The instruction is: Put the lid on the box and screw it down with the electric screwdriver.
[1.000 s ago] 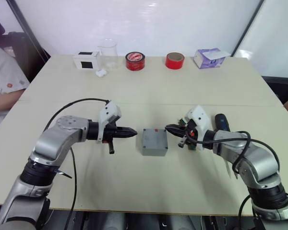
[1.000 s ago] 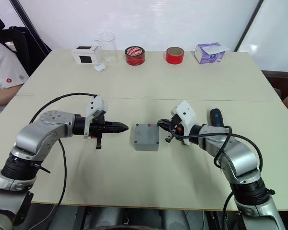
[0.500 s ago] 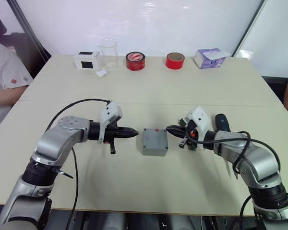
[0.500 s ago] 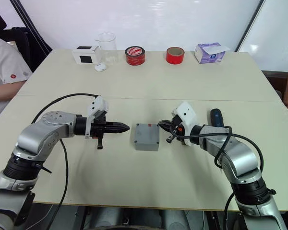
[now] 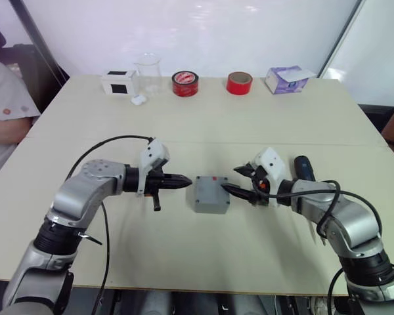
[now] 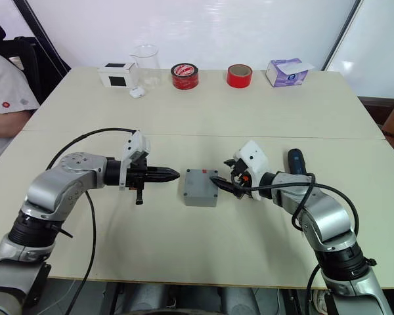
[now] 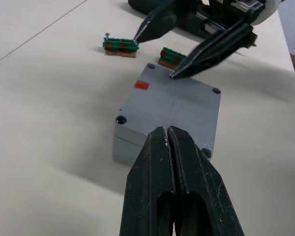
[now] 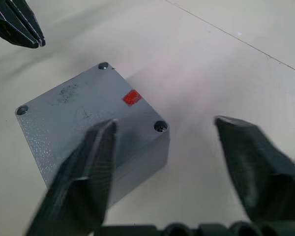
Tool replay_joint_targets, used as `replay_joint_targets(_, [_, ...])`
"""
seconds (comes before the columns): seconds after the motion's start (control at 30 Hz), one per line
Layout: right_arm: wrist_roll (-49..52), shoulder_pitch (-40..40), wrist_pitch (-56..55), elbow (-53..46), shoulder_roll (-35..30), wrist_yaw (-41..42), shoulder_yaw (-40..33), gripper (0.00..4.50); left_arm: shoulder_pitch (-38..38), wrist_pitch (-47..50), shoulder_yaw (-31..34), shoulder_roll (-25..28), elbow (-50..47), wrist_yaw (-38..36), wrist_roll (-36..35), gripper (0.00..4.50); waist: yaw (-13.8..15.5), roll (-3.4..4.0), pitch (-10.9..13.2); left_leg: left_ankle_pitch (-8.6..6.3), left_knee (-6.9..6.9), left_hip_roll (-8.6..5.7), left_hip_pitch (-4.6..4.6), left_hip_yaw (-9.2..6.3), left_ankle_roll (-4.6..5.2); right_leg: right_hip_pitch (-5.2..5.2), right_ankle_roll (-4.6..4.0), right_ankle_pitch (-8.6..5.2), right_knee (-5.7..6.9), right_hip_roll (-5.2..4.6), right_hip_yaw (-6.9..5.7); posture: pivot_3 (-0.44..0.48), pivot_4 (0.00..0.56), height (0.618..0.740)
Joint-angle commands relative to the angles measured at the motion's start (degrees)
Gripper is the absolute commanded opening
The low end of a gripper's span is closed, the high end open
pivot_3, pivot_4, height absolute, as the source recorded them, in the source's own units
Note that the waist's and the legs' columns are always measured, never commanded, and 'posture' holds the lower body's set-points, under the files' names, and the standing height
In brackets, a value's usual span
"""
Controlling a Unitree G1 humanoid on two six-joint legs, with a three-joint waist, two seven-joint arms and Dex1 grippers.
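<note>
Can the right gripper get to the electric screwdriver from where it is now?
Probably yes. The electric screwdriver lies on the table under the right arm's wrist, which partly hides it. The right gripper is open and empty, but points at the lid, so the arm would have to pull back first.

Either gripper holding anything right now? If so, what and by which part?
Nothing is held. The left gripper is shut on nothing, short of the lid. The right gripper is open, one finger over the lid's edge.

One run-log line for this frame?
lid on box | left hand shut, beside box | right hand open at box edge | electric screwdriver on table, untouched
</note>
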Motion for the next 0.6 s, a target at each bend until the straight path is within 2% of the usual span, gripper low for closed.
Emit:
replay_joint_targets(0.03, [5.3, -2.4, 4.0, -2.3, -0.2, -0.3, -6.8, 3.47, -1.3, -1.5, 0.3, -0.3, -0.4, -0.4, -0.4, 0.0, 0.0, 0.0, 0.0, 0.0, 0.0, 0.0, 0.0, 0.0, 0.0, 0.0, 0.0, 0.0, 0.0, 0.0, 0.0, 0.0, 0.15, 0.74])
replay_joint_targets(0.1, [12.2, -5.3, 10.5, -2.1, -0.3, -1.5, -15.2, 3.47, -2.2, -0.8, 0.8, -0.5, -1.4, -0.9, -1.9, 0.0, 0.1, 0.01, 0.0, 0.0, 0.0, 0.0, -0.01, -0.01, 0.0, 0.0, 0.0, 0.0, 0.0, -0.01, 0.0, 0.0, 0.15, 0.74])
replay_joint_targets(0.13, [14.3, -7.0, 13.6, -1.3, -1.4, -2.1, -18.3, 3.78, -2.6, -0.5, 0.9, -0.5, -1.9, -1.2, -2.4, 0.0, 0.1, 0.02, 0.0, 0.0, 0.01, 0.0, -0.02, -0.01, 0.0, 0.0, 0.0, 0.0, 0.0, -0.01, 0.0, 0.0, 0.15, 0.74])
replay_joint_targets(0.17, [15.0, -8.4, 16.3, -0.2, -3.1, -2.4, -20.0, 4.11, -2.9, -0.5, 0.7, -0.4, -2.5, -1.6, -2.5, 0.0, 0.1, 0.02, 0.0, 0.0, 0.01, 0.0, -0.04, -0.01, -0.01, -0.01, -0.01, 0.01, -0.01, -0.03, 0.01, 0.0, 0.15, 0.74])
replay_joint_targets(0.23, [15.1, -10.8, 21.0, 2.7, -7.7, -2.3, -22.0, 4.42, -3.4, -0.5, 0.1, 0.0, -3.7, -2.4, -2.9, 0.0, 0.3, 0.01, 0.0, 0.0, 0.02, 0.0, -0.03, -0.01, 0.0, 0.02, -0.01, 0.01, -0.03, -0.04, 0.0, 0.0, 0.15, 0.74])
replay_joint_targets(0.3, [14.0, -14.4, 26.9, 7.4, -12.6, -3.7, -22.6, 4.42, -3.8, 0.2, -0.1, 0.2, -5.4, -3.3, -4.2, 0.0, 0.2, 0.0, 0.0, 0.0, 0.0, 0.0, 0.0, -0.02, 0.0, 0.12, -0.02, 0.0, -0.14, -0.04, -0.08, 0.0, 0.15, 0.74])
replay_joint_targets(0.37, [10.8, -19.7, 36.6, 15.8, -16.7, -7.0, -21.7, 4.42, -3.9, 0.2, -0.5, 0.8, -7.5, -4.6, -5.1, 0.0, 0.0, 0.01, 0.0, -0.01, -0.05, 0.01, 0.03, 0.0, 0.02, 0.14, -0.02, 0.0, -0.18, -0.03, -0.06, 0.0, 0.15, 0.74])
replay_joint_targets(0.43, [10.5, -21.7, 42.4, 21.0, -21.3, -6.0, -18.8, 4.42, -3.9, -0.5, -1.6, 1.3, -9.0, -5.2, -4.5, 0.0, -0.2, 0.05, 0.0, -0.01, -0.05, 0.01, 0.02, 0.07, 0.01, 0.08, -0.04, -0.01, -0.17, -0.04, 0.03, 0.0, 0.15, 0.74])
replay_joint_targets(0.5, [12.9, -20.2, 43.3, 22.5, -27.7, -1.7, -12.9, 4.42, -3.6, -1.6, -3.0, 2.2, -10.5, -6.0, -3.6, 0.0, 0.0, 0.05, 0.0, -0.01, -0.07, 0.0, 0.01, 0.2, 0.01, 0.07, -0.11, -0.05, -0.19, -0.03, 0.04, 0.0, 0.15, 0.74])
replay_joint_targets(0.6, [16.5, -18.8, 43.4, 25.2, -34.1, 3.0, -5.4, 4.42, -3.4, -2.6, -4.5, 2.8, -12.3, -6.4, -3.0, 0.0, -0.1, 0.05, 0.0, -0.03, -0.15, 0.03, 0.03, 0.19, 0.04, 0.07, -0.09, -0.04, -0.24, 0.02, 0.01, 0.0, 0.15, 0.74])
